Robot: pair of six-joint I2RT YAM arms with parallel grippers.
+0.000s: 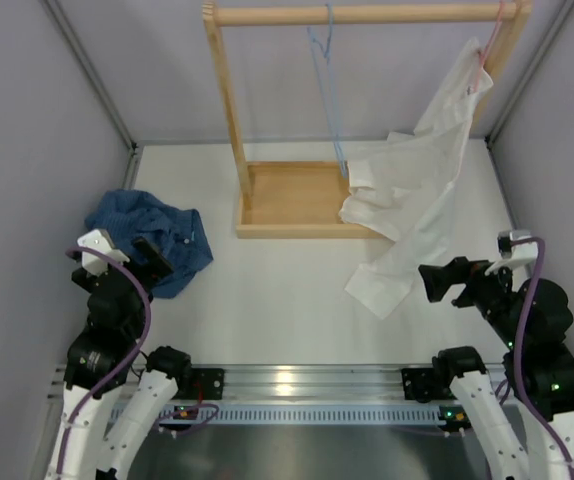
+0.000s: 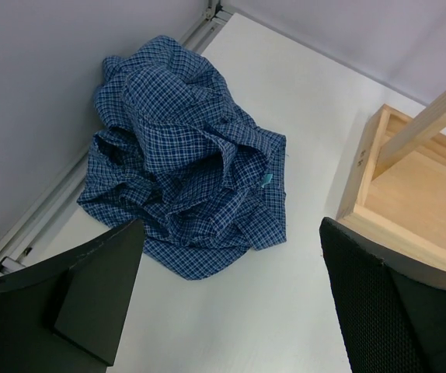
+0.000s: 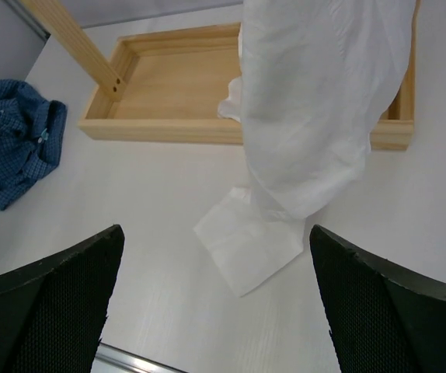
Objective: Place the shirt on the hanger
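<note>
Near the table's left edge, the shirt (image 1: 157,232) lies crumpled. It looks soft and light and will likely sag, so you'd best pinch its collar. Your left gripper (image 2: 229,249) hovers just beside it, jaws apart — the right gripper (image 3: 215,233) is open too, but well away from the shirt.

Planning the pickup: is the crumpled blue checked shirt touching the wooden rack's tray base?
Apart. The left wrist view shows bare white table between the blue checked shirt and the wooden base.
</note>
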